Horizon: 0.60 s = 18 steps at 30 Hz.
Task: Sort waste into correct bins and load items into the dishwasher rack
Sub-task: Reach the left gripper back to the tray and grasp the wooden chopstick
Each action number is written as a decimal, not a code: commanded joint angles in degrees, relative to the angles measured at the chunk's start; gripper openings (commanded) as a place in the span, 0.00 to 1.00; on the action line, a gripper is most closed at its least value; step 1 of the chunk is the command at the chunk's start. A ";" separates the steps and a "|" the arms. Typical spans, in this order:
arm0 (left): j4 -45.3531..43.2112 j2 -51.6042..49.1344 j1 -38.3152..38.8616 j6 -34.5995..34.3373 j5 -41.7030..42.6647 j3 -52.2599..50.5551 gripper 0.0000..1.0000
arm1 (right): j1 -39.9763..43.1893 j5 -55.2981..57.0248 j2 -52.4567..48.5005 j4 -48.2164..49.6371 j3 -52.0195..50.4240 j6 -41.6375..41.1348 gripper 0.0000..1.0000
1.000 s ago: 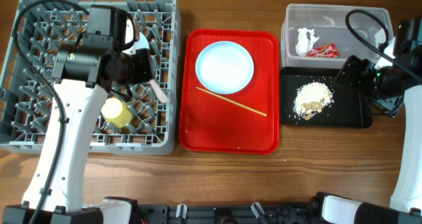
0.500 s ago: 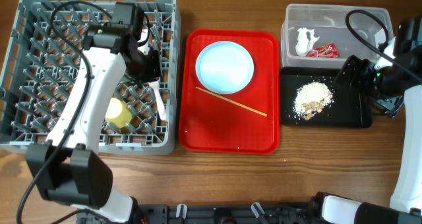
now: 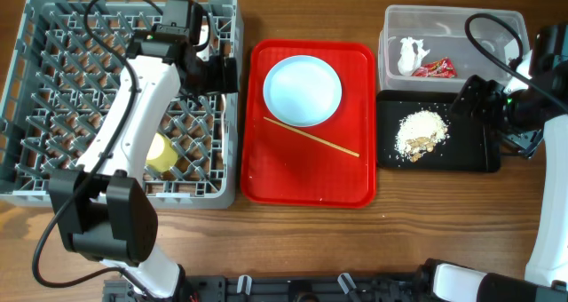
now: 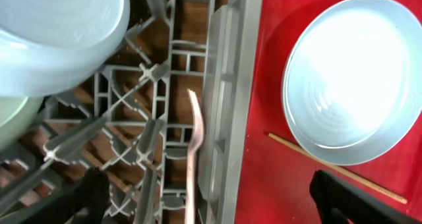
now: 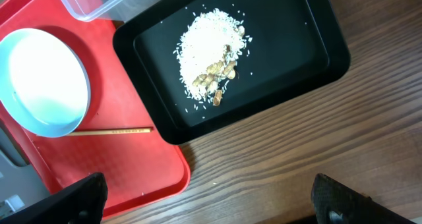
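Grey plastic lattice of the dishwasher rack (image 3: 133,198) holds the thin white fork (image 4: 193,158), lying among the pegs just beside the rack's right wall, and the small round yellow cup (image 3: 160,153). The left tool (image 4: 211,196) hangs above this wall, fingers (image 4: 89,194) spread wide with nothing between them, and the right tool (image 5: 211,201) is equally wide and empty, near the shallow black tray (image 5: 297,33) of grainy beige crumbs (image 5: 211,56) on the wooden table (image 5: 283,165). The smooth pale blue bowl (image 3: 303,91) and one thin chopstick (image 3: 311,136) rest on the glossy red tray (image 3: 302,178).
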<state>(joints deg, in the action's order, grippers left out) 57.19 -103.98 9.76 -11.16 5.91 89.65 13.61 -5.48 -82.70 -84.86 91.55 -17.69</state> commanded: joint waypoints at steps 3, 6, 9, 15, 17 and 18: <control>0.24 0.81 1.44 -0.98 1.53 0.66 0.99 | 0.09 0.35 0.74 -0.20 0.26 1.14 1.00; 0.26 1.75 4.42 -6.82 2.64 0.68 0.98 | 0.09 0.35 0.74 -0.07 0.26 1.11 1.00; 0.48 1.68 9.11 -20.57 2.62 0.63 0.96 | 0.09 0.33 0.74 -0.07 0.26 1.11 1.00; 0.09 1.44 18.18 -34.62 2.69 2.64 0.99 | 0.09 -0.09 0.74 -0.09 0.26 1.20 1.00; 0.96 1.44 19.37 -36.11 2.62 5.05 0.99 | 0.09 -0.09 0.74 -0.09 0.26 1.20 1.00; 1.14 1.44 19.85 -37.18 2.36 6.14 0.99 | 0.09 -0.09 0.74 -0.09 0.26 1.18 1.00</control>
<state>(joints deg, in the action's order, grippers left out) 57.87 -103.94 28.47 -39.99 8.10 90.98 13.61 -5.50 -82.70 -84.86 91.55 -17.69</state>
